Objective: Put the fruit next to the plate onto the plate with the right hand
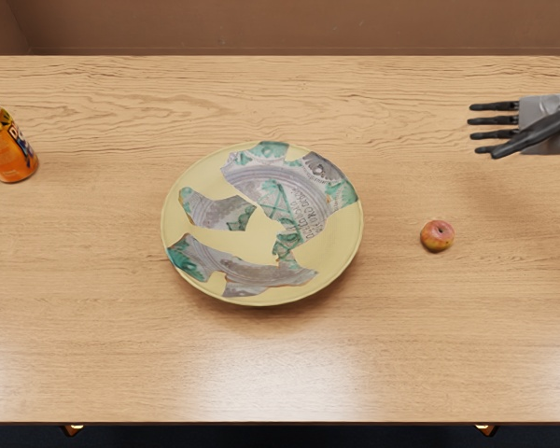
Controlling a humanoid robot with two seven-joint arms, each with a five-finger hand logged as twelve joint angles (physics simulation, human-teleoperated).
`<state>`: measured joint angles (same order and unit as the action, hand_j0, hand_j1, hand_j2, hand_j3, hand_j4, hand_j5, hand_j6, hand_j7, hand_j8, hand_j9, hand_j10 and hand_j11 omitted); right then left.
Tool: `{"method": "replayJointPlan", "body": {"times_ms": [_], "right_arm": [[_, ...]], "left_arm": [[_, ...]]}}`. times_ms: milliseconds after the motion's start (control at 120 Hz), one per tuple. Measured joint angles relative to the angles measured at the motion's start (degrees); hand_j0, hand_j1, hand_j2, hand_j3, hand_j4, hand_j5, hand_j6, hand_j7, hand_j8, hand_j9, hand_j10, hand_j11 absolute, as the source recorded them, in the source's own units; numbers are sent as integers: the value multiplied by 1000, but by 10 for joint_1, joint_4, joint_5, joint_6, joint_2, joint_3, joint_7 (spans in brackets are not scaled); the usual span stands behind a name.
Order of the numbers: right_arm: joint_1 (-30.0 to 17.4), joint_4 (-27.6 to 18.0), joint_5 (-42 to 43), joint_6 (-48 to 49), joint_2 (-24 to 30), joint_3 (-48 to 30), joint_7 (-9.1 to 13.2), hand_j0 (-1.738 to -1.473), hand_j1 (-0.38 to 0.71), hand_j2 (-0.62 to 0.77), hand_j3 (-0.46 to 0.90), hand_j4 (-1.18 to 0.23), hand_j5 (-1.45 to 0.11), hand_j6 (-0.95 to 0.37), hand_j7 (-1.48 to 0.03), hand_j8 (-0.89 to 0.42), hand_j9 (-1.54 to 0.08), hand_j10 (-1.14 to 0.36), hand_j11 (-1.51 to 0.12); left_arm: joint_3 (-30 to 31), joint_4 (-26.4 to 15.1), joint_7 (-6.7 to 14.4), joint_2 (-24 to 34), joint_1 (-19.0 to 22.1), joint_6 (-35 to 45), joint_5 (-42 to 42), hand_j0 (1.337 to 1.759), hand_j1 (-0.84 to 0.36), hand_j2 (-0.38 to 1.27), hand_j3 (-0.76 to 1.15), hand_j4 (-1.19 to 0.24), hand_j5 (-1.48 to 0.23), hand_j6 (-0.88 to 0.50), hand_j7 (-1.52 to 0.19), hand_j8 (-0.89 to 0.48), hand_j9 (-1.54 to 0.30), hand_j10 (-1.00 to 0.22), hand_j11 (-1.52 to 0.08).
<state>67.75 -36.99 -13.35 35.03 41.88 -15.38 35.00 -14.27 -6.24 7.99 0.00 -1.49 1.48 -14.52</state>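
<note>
Fruit (pixel 437 235): small, round, apple-like. It lies on the bench (pixel 280 373) to the right of the plate (pixel 343 254), clear of its rim. It is judged light, firm and liable to roll, so grasp from above across its widest part. The right hand (pixel 532 126) hovers farther back, fingers (pixel 493 105) extended, holding nothing.

Wooden table (pixel 280 373): plate (pixel 339 250), fruit (pixel 437 235), can (pixel 6 143)

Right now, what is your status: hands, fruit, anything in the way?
Right hand open, far right, holding nothing; left out of view. Fruit on table, right of plate, not touching. Nothing between hand and fruit; can far left.
</note>
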Motion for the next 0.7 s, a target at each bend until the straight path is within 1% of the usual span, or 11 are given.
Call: {"method": "replayJointPlan", "body": {"times_ms": [150, 217, 258, 300, 367, 425, 492, 592, 700], "right_arm": [[-1, -8, 10, 0, 1, -1, 0, -1658, -349, -1, 0, 0, 0, 2, 0, 2, 0, 2, 0], [6, -12, 56, 0, -19, 0, 0, -1658, -349, 0, 0, 0, 0, 3, 0, 3, 0, 2, 0], [11, -29, 97, 0, -33, 1, 0, -1658, -349, 0, 0, 0, 0, 3, 0, 3, 0, 2, 0], [17, -71, 143, 0, -39, 2, 0, -1658, -349, 0, 0, 0, 0, 3, 0, 2, 0, 2, 0], [33, -177, 210, 0, -25, 15, 0, -1658, -349, -1, 0, 0, 0, 1, 0, 1, 0, 1, 0], [61, -269, 246, -1, -8, 52, 0, -1658, -349, -1, 0, -1, 0, 1, 0, 1, 0, 0, 0], [103, -350, 282, -45, 4, 103, 0, -1658, -349, -1, 0, -1, 0, 0, 0, 0, 0, 0, 0], [144, -422, 343, -136, 18, 144, 0, -1658, -349, 0, 0, -2, 0, -2, 0, -1, 0, -1, 0], [171, -472, 398, -213, 31, 163, 0, -1658, -349, 0, 0, -2, 0, -3, 0, -2, 0, -1, 0]], "left_arm": [[0, 0, 0, 0, 0, 0, 0, 1658, 349, 0, 0, 0, 0, -1, 0, 0, 0, 0, 0], [0, 0, 0, 0, 0, 0, 0, 1658, 349, 0, 0, -1, 0, -1, 0, -1, 0, 0, 0], [-1, 0, 0, 0, 0, 0, 0, 1658, 349, 0, 0, 0, 0, -1, 0, -1, 0, 0, 0], [-1, 0, 0, 0, 0, 0, 0, 1658, 349, 0, 0, 0, 0, -1, 0, -1, 0, 0, 0], [-1, 0, 0, 0, 0, 0, 0, 1658, 349, 0, 0, 0, 0, 0, 0, 0, 0, 0, 0], [-1, 0, 0, 0, 0, 0, 0, 1658, 349, 0, 0, 0, 0, 0, 0, 0, 0, 0, 0], [-1, 0, 0, 0, 0, 0, 0, 1658, 349, 0, 0, 0, 0, 0, 0, 0, 0, 0, 0], [-1, 0, 0, 0, 0, 0, 0, 1658, 349, 0, 0, 0, 0, 0, 0, 0, 0, 0, 0], [0, 0, 0, 0, 0, 0, 0, 1658, 349, 0, 0, 0, 0, 0, 0, 0, 0, 0, 0]]}}
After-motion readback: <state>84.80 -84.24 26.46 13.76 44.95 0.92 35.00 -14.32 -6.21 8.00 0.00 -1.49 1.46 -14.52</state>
